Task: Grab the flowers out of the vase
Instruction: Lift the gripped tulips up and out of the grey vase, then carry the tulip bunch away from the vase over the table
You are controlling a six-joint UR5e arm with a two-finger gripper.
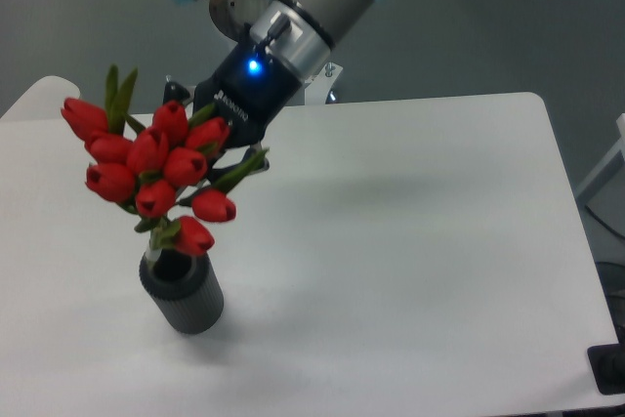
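Note:
The flowers (146, 163), a bunch of red tulip buds with green leaves, hang above the vase (184, 298), wider than it is. Their pale stem ends (153, 253) still reach the vase's round mouth at its left rim. The vase is a small dark grey ribbed cylinder standing upright on the white table (410, 271). My gripper (217, 148) comes in from the upper right, a blue light on its body, and is shut on the flowers among the leaves just behind the buds. Its fingertips are mostly hidden by the buds.
The arm's base and a metal bracket (176, 95) stand behind the table's far edge. A pale rounded object (39, 93) sits at the table's far left corner. A dark object (610, 368) shows at the lower right edge.

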